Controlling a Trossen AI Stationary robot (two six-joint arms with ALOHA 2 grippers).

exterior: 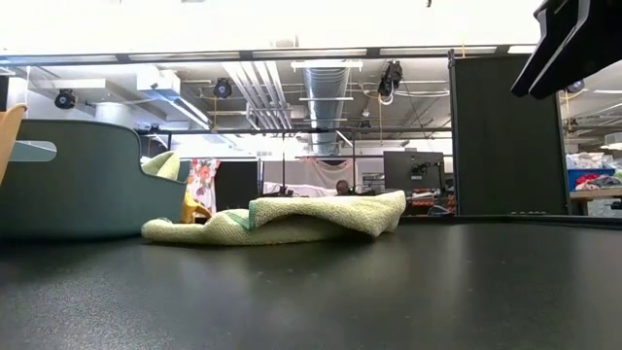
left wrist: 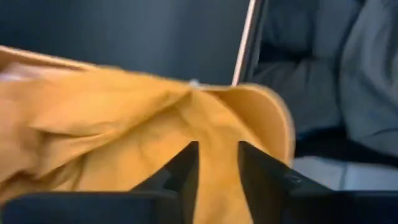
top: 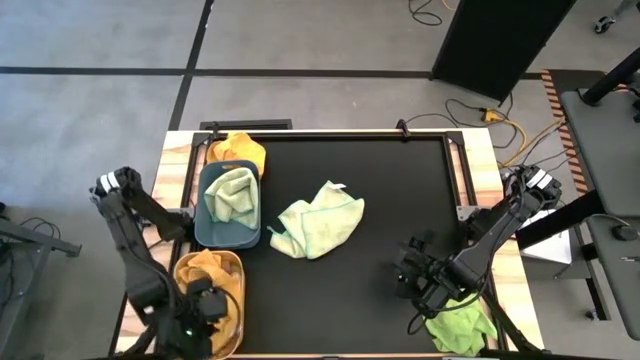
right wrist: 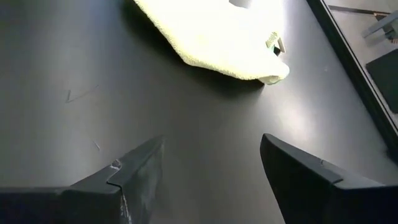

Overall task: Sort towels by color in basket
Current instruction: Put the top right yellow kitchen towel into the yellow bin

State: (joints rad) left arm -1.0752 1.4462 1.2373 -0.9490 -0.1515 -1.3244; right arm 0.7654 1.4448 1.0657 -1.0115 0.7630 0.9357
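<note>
A pale mint towel [top: 320,222] [exterior: 282,219] [right wrist: 211,37] lies crumpled flat on the black table's middle. Another mint towel [top: 232,195] sits in the dark teal basket [top: 206,232] [exterior: 68,185]. A mustard towel [top: 207,270] [left wrist: 93,124] fills the orange basket [top: 236,268] [left wrist: 277,118]; my left gripper [top: 203,303] [left wrist: 217,177] is low over it, fingers apart. A further mustard towel [top: 238,150] lies at the table's far left. My right gripper [top: 410,272] [right wrist: 211,174] hovers open over bare table, right of and nearer than the middle towel. A lime towel [top: 460,326] lies beside the right arm. My left gripper holds its two fingers apart over the mustard towel [left wrist: 214,143], coming from above. What I see of the towel lies slack in the orange basket. Whether the fingers have hold of any cloth, one layer or several, I cannot tell.
The two baskets stand side by side along the table's left edge, teal one farther, orange one nearer. Bare black table surface [top: 400,180] stretches between the middle towel and the right edge. A dark screen and cables stand on the floor beyond the far right corner.
</note>
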